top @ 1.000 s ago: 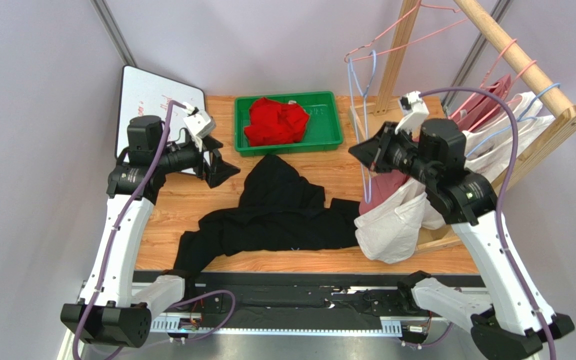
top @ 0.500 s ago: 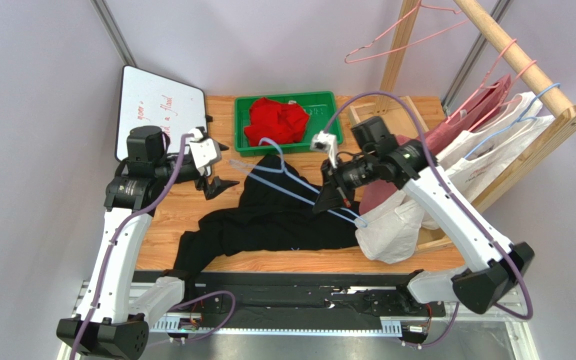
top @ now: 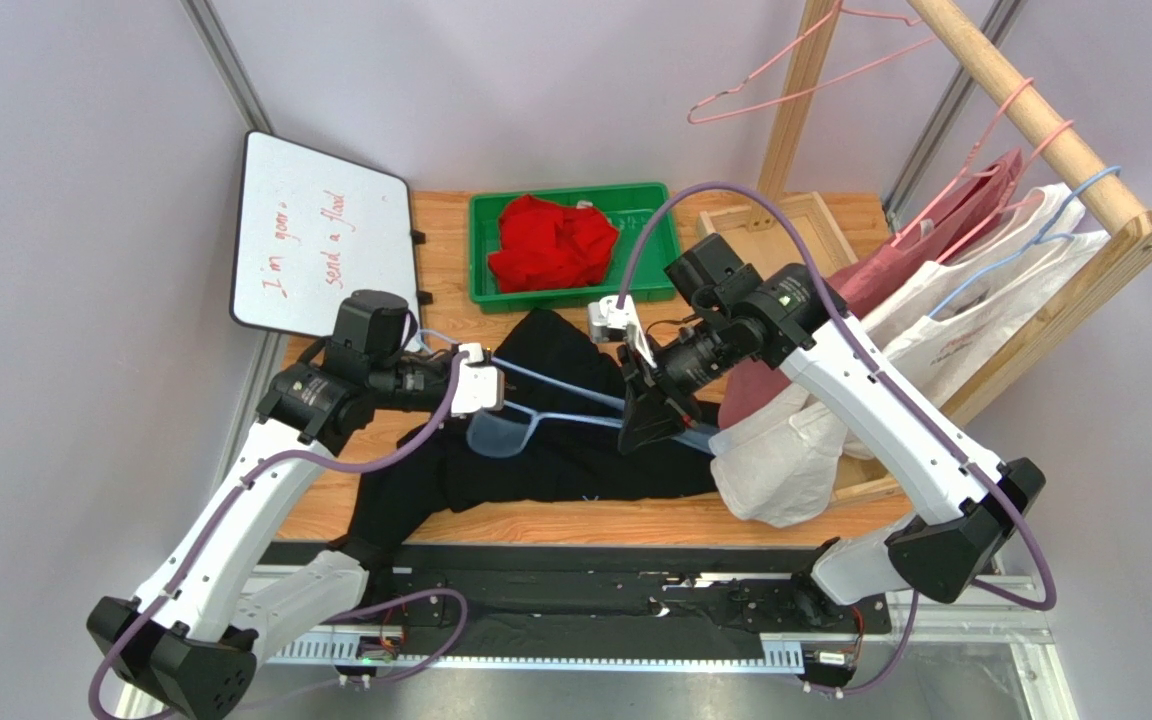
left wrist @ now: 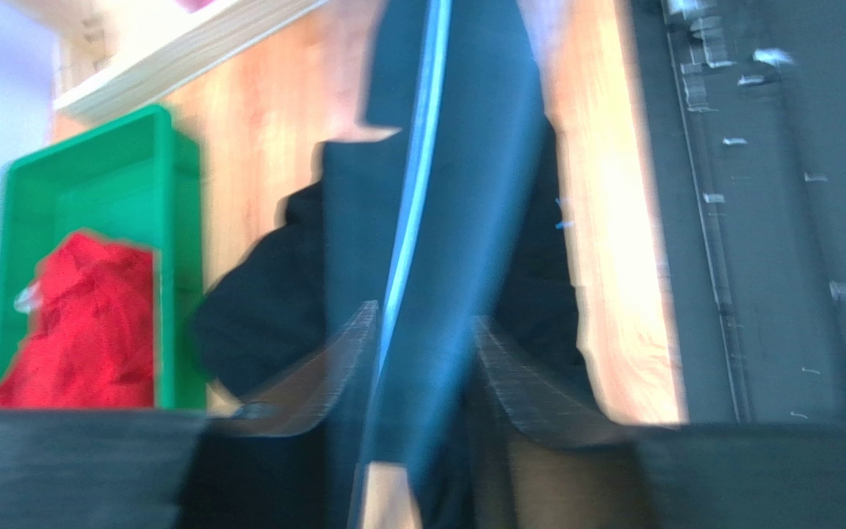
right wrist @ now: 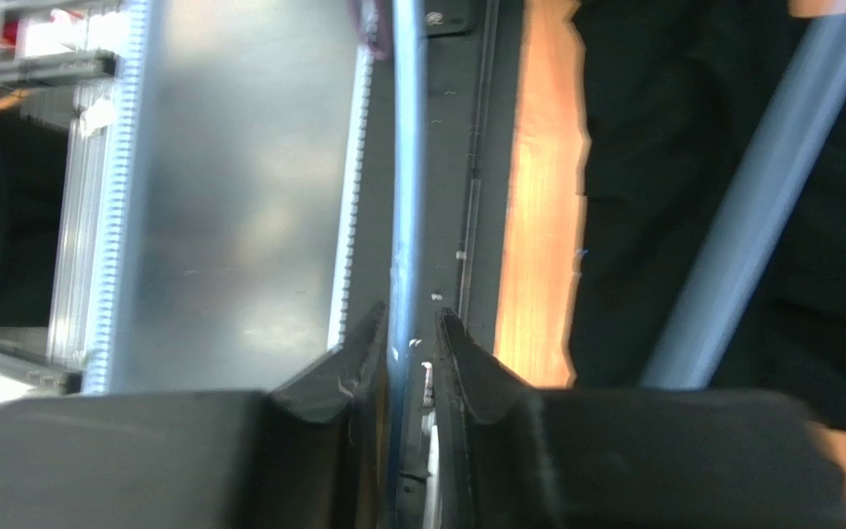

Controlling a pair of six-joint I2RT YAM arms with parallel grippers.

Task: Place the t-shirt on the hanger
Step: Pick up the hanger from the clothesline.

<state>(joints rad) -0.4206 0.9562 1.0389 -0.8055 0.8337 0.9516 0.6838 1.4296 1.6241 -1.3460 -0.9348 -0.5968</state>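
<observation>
The black t-shirt (top: 567, 450) lies crumpled on the wooden table, also showing in the left wrist view (left wrist: 273, 309) and the right wrist view (right wrist: 714, 132). The light-blue wire hanger (top: 560, 380) hangs slanted just above it. My right gripper (top: 639, 428) is shut on one of its wires (right wrist: 403, 165), with a thin slit beside the wire at the jaws (right wrist: 408, 314). My left gripper (top: 495, 402) is at the hanger's other end. In its blurred wrist view its jaws (left wrist: 425, 314) stand apart with the wire (left wrist: 416, 165) running between them.
A green tray (top: 657, 248) with a red garment (top: 552, 240) sits behind the t-shirt. A whiteboard (top: 319, 225) leans at back left. The wooden rack (top: 1048, 135) on the right carries a pink hanger (top: 793, 98) and white and pink shirts (top: 973, 315).
The right arm brought the hanger from the rack down and left over the t-shirt. The left arm swung right to the hanger and its jaws narrowed around the wire.
</observation>
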